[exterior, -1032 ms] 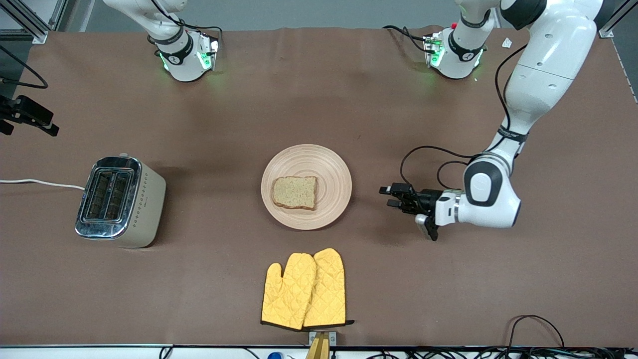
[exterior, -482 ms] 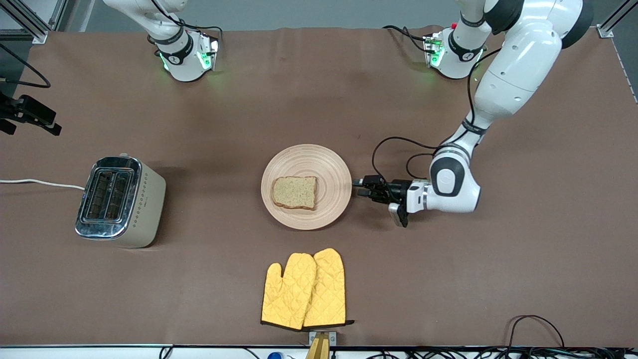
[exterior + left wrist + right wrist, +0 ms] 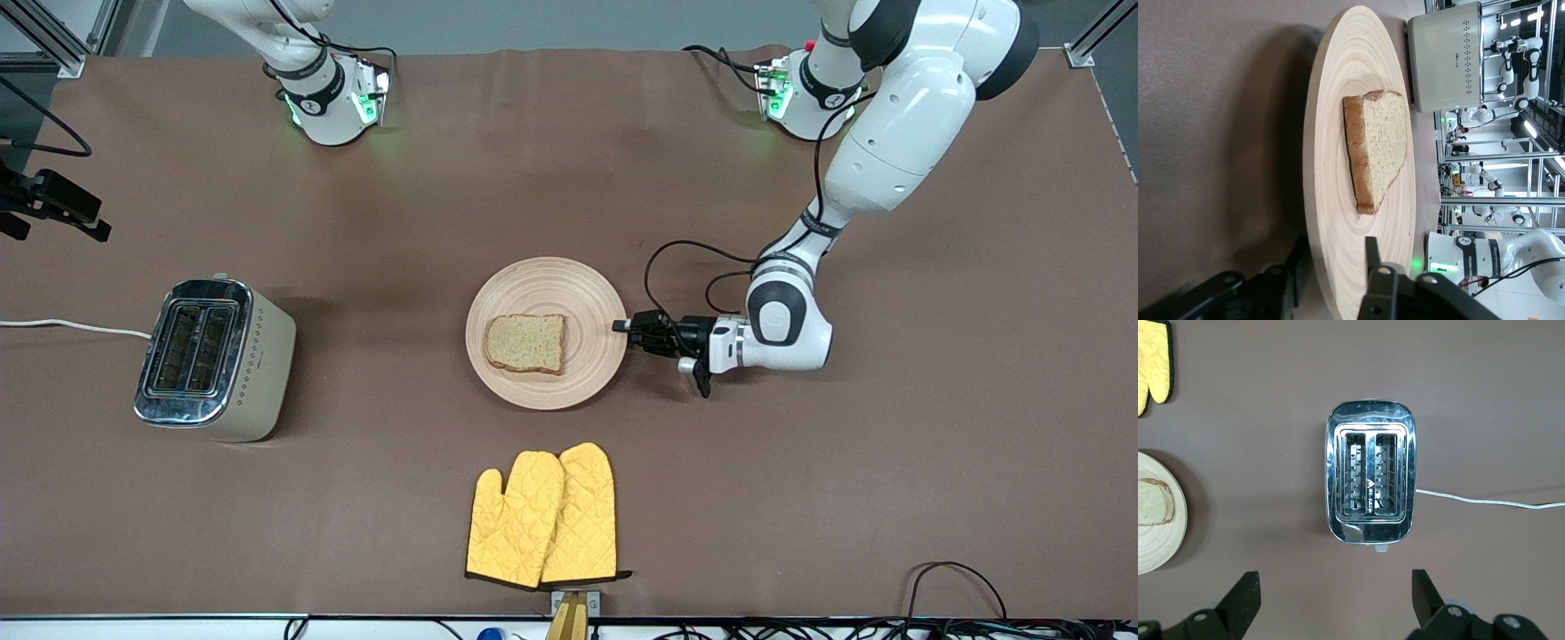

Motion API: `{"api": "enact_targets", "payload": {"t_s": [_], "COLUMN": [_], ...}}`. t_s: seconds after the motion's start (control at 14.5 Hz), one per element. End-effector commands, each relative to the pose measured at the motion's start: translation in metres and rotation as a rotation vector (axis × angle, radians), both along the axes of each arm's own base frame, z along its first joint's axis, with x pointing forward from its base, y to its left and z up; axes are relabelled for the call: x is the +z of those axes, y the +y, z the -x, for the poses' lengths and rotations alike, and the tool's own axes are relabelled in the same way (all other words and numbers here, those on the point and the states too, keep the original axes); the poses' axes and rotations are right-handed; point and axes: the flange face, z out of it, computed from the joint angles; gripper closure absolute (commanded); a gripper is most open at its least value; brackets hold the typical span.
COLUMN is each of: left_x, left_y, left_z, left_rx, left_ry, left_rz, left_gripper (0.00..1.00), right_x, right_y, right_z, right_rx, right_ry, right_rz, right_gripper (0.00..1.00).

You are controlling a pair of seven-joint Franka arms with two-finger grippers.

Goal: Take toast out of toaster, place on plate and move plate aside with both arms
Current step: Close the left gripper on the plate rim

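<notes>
The plate point(image 3: 587, 302) lies at the table's middle with the toast point(image 3: 525, 343) flat on it. My left gripper point(image 3: 622, 326) is low at the plate's rim on the side toward the left arm's end. In the left wrist view my left gripper point(image 3: 1336, 247) is open, with one finger above and one below the plate's rim point(image 3: 1313, 220), and the toast point(image 3: 1381, 143) lies farther in. My right gripper point(image 3: 1335, 587) is open and empty, high over the toaster point(image 3: 1370, 480). It is at the left edge of the front view.
The toaster point(image 3: 213, 356) stands toward the right arm's end of the table, with its white cord point(image 3: 71, 326) running off the edge. A pair of yellow oven mitts point(image 3: 544, 516) lies nearer the front camera than the plate. A grey metal clamp point(image 3: 53, 206) sits at the table's edge.
My left gripper has moved across the table toward the plate and now straddles its rim. The plate, the toast and the toaster have not moved.
</notes>
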Motion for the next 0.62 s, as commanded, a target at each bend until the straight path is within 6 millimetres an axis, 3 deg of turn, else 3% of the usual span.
{"api": "enact_targets", "payload": {"t_s": [0.0, 0.34, 0.55], "left_x": [-0.005, 0.001, 0.011], "left_y": [-0.002, 0.005, 0.020], "left_z": [0.002, -0.008, -0.019], "left_rx": [0.030, 0.068, 0.088], "left_ry": [0.004, -0.006, -0.024], "left_rz": [0.007, -0.016, -0.019], "left_gripper": [0.71, 0.95, 1.00], "right_x": [0.004, 0.004, 0.004], "right_y": [0.004, 0.003, 0.004], "right_z": [0.008, 0.008, 0.008], "right_rx": [-0.012, -0.014, -0.012], "right_ry": [-0.002, -0.002, -0.002], "right_rz": [0.005, 0.004, 0.004], "right_gripper": [0.00, 0.00, 0.00]}}
